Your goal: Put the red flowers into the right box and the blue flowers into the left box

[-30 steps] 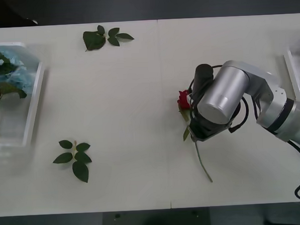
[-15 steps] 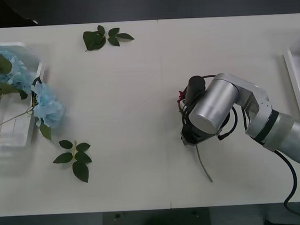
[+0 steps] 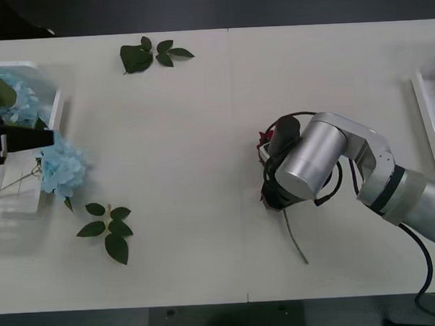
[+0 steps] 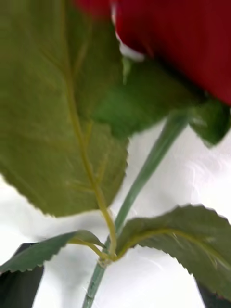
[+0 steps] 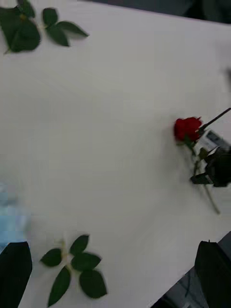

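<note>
- Reaching in from the right, the right gripper (image 3: 271, 197) sits low over a red flower (image 3: 264, 141) mid-table, its dark fingers (image 4: 19, 281) spread either side of the thin green stem (image 4: 144, 173), not closed.
- Left gripper (image 5: 115, 284) hovers at the left box (image 3: 48, 159), fingers (image 5: 14, 269) apart, holding nothing; a blue flower (image 3: 60, 168) lies over the box's right rim.
- Right box (image 3: 426, 118) at the far right edge; wide bare table (image 3: 201, 120) between.
- Leaf sprigs (image 3: 108, 227) lie loose; serrated leaves, matte tabletop.
</note>
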